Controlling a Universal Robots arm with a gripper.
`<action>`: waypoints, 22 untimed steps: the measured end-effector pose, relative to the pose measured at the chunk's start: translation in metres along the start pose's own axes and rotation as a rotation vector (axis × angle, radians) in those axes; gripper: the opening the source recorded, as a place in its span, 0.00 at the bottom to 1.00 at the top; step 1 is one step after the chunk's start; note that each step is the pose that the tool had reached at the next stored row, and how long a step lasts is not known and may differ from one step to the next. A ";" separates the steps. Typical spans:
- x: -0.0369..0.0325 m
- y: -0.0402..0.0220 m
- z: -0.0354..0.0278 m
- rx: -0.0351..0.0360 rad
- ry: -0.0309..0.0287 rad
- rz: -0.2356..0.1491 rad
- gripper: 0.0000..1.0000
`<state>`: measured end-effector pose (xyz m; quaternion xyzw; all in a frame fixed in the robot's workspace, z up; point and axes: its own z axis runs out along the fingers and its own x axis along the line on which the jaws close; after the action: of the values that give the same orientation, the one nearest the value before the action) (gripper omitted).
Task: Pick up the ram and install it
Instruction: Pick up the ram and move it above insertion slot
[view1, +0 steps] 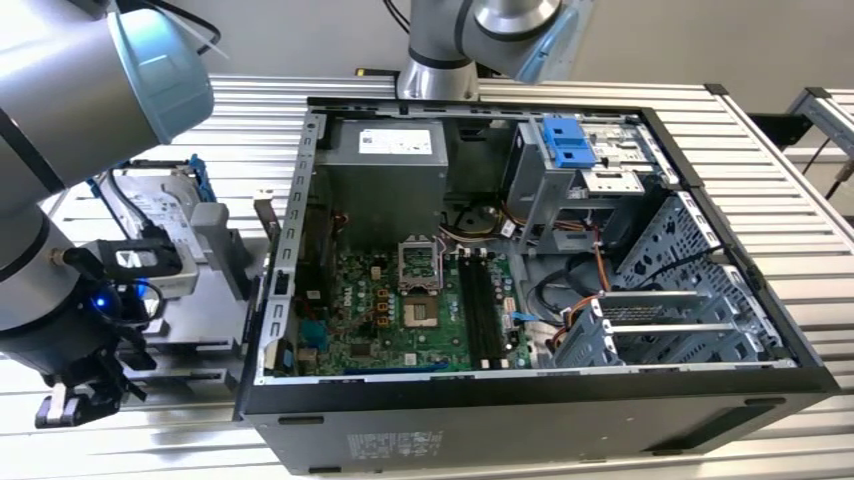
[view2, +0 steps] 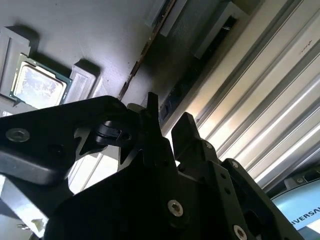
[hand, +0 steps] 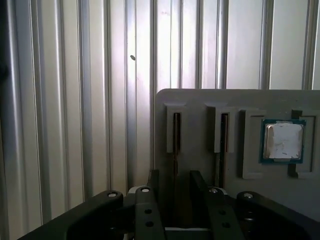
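while over tray (hand: 200, 102), claw (hand: 175, 176) wide astride ram (hand: 176, 135) edge w/ side gaps

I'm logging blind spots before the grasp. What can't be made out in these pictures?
- Ram stick: one end hidden behind the gripper, first wrist view; contact unclear.
- Parts tray: partly blocked by the arm, exterior view.
- Memory slots: latches too small, exterior view.

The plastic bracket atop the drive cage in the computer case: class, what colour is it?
The bracket is bright blue, clearest in the exterior view.
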<state>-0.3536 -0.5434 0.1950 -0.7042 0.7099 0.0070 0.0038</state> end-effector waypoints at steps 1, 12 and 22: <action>0.0000 0.0000 0.0001 0.0002 0.0000 0.000 1.00; -0.0002 0.0001 0.0006 0.0009 -0.0032 0.000 1.00; -0.0022 0.0001 0.0006 0.0008 -0.0033 0.000 1.00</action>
<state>-0.3537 -0.5412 0.1944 -0.7042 0.7099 0.0079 0.0052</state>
